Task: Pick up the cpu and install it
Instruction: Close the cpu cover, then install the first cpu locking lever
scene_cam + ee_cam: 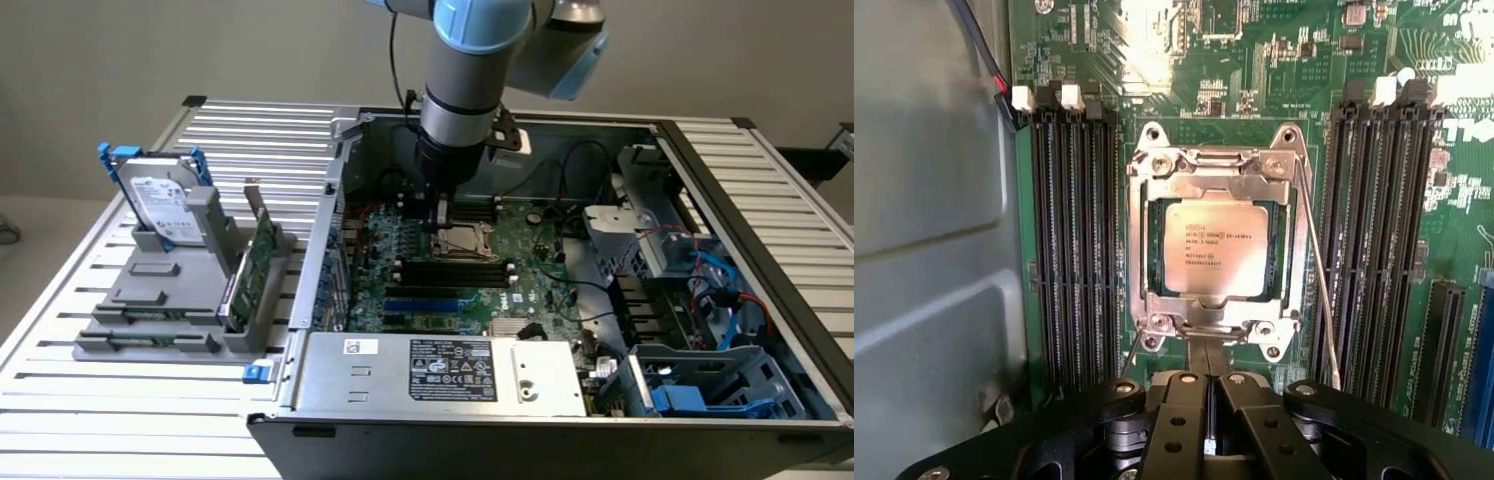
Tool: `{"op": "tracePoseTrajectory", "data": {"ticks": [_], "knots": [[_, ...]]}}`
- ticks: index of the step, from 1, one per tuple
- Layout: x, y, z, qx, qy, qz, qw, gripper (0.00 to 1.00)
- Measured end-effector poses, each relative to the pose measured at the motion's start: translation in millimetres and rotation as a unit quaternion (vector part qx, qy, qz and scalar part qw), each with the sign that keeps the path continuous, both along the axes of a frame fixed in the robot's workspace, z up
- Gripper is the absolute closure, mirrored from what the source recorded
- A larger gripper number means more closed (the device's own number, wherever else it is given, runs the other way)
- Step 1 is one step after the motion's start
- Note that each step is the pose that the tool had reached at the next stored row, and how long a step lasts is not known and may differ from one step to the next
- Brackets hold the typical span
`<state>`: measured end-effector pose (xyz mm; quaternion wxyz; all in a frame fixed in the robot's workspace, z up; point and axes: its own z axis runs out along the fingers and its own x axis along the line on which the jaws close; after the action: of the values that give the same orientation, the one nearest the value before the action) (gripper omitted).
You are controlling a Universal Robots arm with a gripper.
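My pincer (1208, 372) is fully closed and grips nothing, with its tips just beside the socket frame (1214, 166). One cpu (1214, 248) lies seated inside that frame. Two banks of memory slots (1069, 250) flank it.

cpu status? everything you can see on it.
The cpu is a flat square chip with a silvery-grey metal lid carrying small printed lines. It lies level inside the metal retention frame, which encloses its edges, between banks of black memory slots. The shut pincer is at the frame's edge, not holding the chip.
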<state>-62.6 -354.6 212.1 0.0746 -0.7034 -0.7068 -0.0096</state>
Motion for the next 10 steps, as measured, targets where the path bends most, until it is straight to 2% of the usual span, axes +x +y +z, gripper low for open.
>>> {"op": "tracePoseTrajectory", "data": {"ticks": [6,10], "knots": [[-15.2,0.0,0.0,0.0001,0.0002,0.000,1.0000,0.89],[-15.7,-0.1,0.0,0.0001,0.0003,0.000,1.0000,0.89]]}}
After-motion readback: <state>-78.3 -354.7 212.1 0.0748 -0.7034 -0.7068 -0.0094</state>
